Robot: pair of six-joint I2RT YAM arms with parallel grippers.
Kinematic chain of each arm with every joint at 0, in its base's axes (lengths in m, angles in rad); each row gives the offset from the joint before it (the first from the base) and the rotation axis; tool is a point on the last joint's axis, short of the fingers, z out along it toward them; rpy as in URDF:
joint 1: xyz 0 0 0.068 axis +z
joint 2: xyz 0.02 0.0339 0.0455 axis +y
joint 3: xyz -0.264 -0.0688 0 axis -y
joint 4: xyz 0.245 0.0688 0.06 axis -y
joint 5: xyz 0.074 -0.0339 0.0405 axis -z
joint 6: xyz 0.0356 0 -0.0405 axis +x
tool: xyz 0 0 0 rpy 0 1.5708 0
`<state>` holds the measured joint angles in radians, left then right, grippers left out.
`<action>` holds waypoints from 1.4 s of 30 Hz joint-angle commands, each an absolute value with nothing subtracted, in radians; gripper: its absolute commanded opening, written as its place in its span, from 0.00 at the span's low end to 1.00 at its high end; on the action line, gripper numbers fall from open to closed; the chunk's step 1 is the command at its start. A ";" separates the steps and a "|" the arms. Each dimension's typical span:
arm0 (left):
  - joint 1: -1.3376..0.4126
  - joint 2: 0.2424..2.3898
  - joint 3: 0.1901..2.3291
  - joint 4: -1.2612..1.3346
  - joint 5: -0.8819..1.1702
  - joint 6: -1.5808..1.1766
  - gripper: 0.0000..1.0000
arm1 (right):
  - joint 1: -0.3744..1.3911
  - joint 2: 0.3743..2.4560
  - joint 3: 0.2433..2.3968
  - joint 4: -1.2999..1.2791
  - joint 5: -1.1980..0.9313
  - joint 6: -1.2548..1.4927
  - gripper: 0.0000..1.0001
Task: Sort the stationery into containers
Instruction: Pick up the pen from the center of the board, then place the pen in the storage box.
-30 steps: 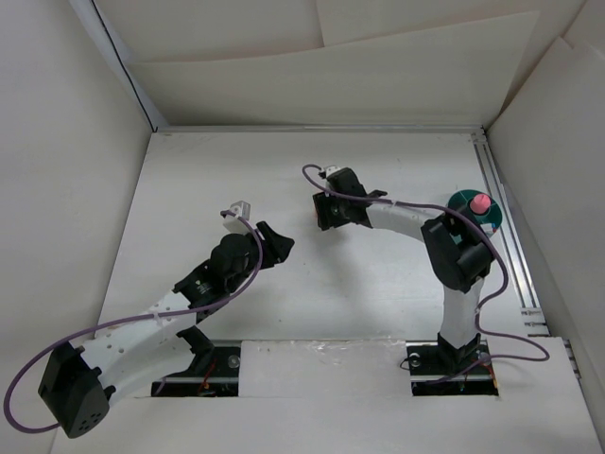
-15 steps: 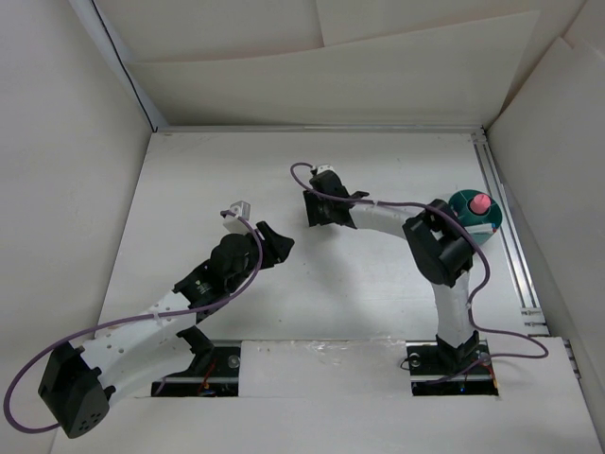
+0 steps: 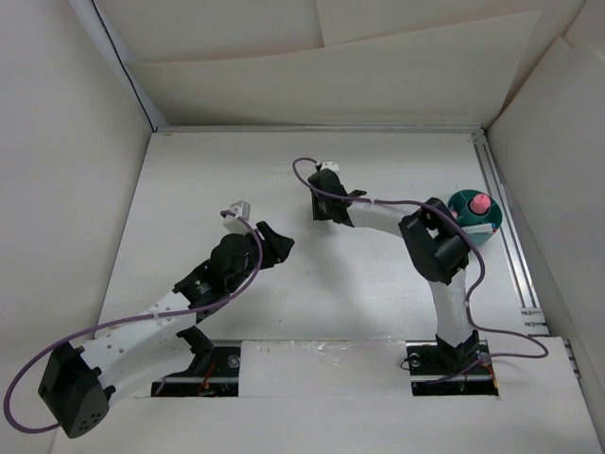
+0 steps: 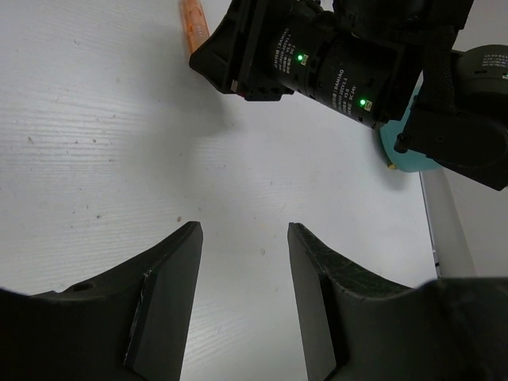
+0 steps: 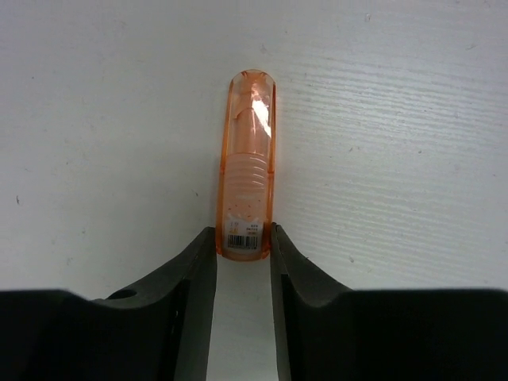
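An orange see-through capsule with a barcode label lies flat on the white table. My right gripper has its two fingertips pressed against the sides of the capsule's near end, so it is shut on it. In the top view that gripper is at mid-table, far from the round teal container at the right edge, which holds a pink piece. My left gripper stands open over bare table with nothing between its fingers. Its camera sees the capsule's tip behind the right wrist.
White walls close off the table at the back and both sides. A metal rail runs along the right edge beside the teal container. The right arm's wrist is close in front of my left gripper.
My right arm reached further left across the table, and its jaws then closed in onto the orange capsule. The left arm has not moved.
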<state>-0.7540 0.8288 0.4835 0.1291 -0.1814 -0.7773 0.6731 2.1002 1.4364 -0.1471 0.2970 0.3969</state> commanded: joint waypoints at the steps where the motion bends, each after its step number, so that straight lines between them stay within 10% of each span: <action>1: -0.752 0.811 0.494 0.141 -0.190 -0.764 0.44 | 0.672 2.132 1.470 -0.124 0.319 0.417 0.15; 4: -0.752 0.811 0.494 0.141 -0.190 -0.764 0.44 | 0.672 2.122 1.470 -0.124 0.310 0.428 0.00; 18: -0.752 0.850 0.476 0.195 -0.149 -0.773 0.44 | 0.580 1.659 1.172 -0.066 0.215 0.500 0.00; 32: -0.761 0.900 0.457 0.273 -0.084 -0.782 0.44 | -0.082 1.117 0.761 0.017 -0.313 0.779 0.00; 42: -0.779 0.910 0.457 0.291 -0.084 -0.782 0.44 | -0.406 1.140 0.632 0.139 -0.712 0.972 0.00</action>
